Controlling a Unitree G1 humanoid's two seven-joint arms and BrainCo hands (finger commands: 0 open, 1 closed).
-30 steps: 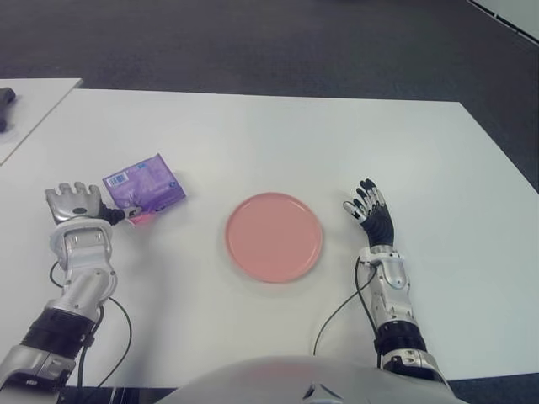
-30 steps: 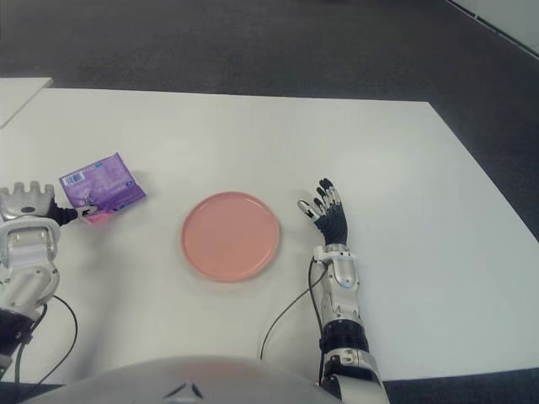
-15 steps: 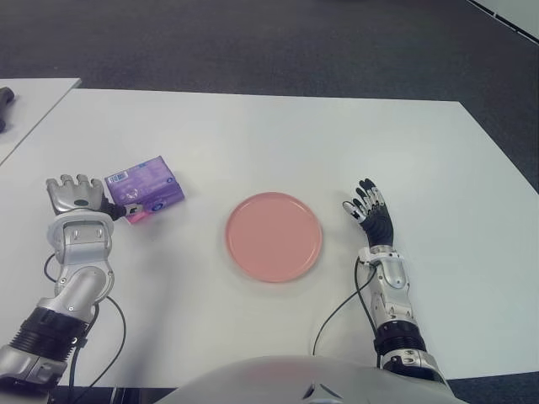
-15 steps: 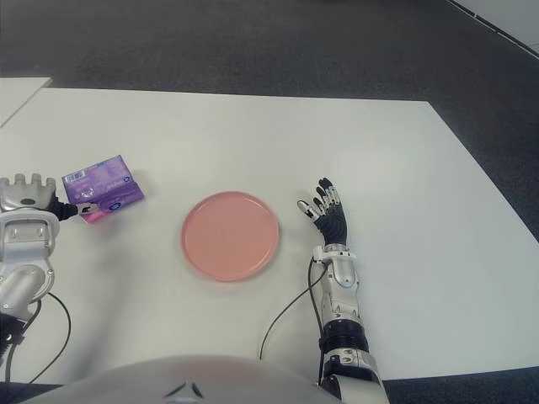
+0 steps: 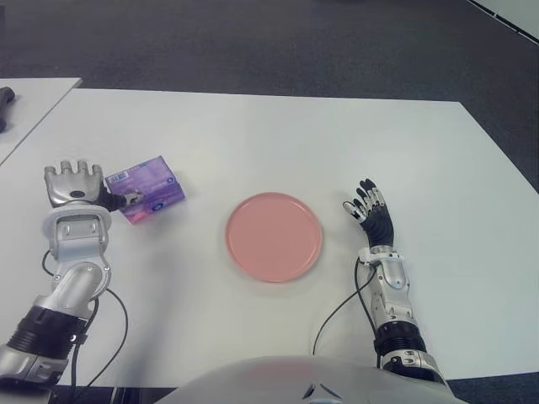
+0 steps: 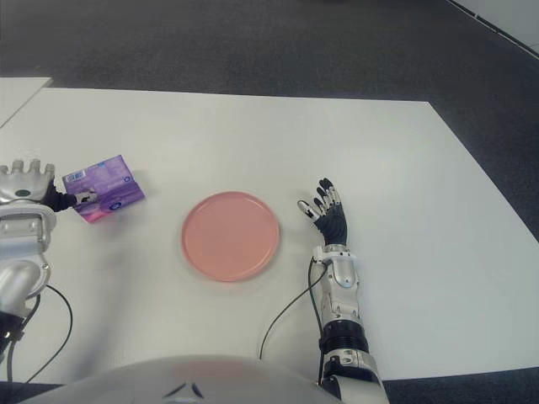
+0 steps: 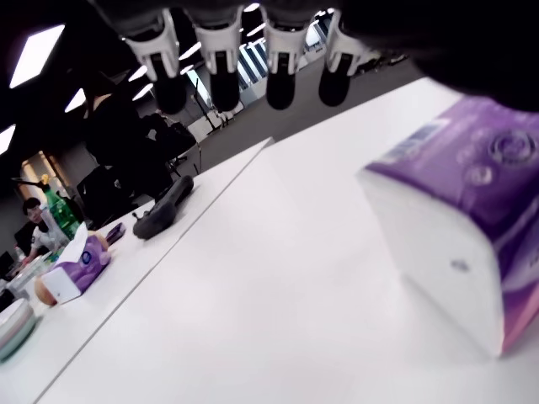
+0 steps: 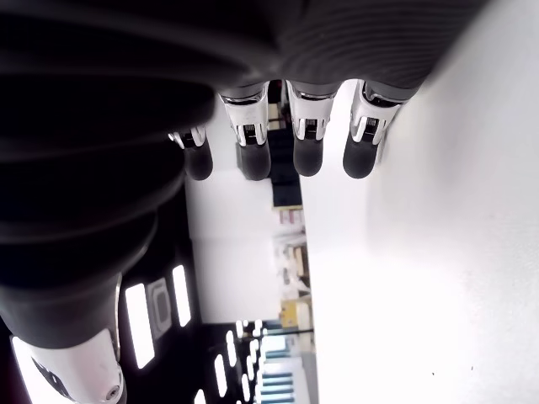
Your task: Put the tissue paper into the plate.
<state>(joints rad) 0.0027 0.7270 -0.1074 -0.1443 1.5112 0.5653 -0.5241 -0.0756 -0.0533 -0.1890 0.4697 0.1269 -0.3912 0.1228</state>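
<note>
A purple tissue pack [image 5: 150, 188] stands tipped on the white table [image 5: 269, 143], left of the round pink plate [image 5: 274, 236]. My left hand [image 5: 77, 183] is just left of the pack, and its thumb reaches to the pack's near corner. In the left wrist view its fingers [image 7: 223, 71] point straight out, away from the pack [image 7: 455, 227], and do not wrap it. My right hand [image 5: 369, 210] shows to the right of the plate with its fingers [image 8: 307, 126] extended and nothing in them.
A second white table [image 5: 34, 101] adjoins at the far left and carries a dark object [image 5: 5, 105]. Dark carpet lies beyond the table's far edge. A cable [image 5: 337, 316] trails from my right forearm across the near table.
The tissue pack has tipped up from lying flat but stayed in nearly the same place, and my left hand has moved a little forward. The plate and right hand have not moved.
</note>
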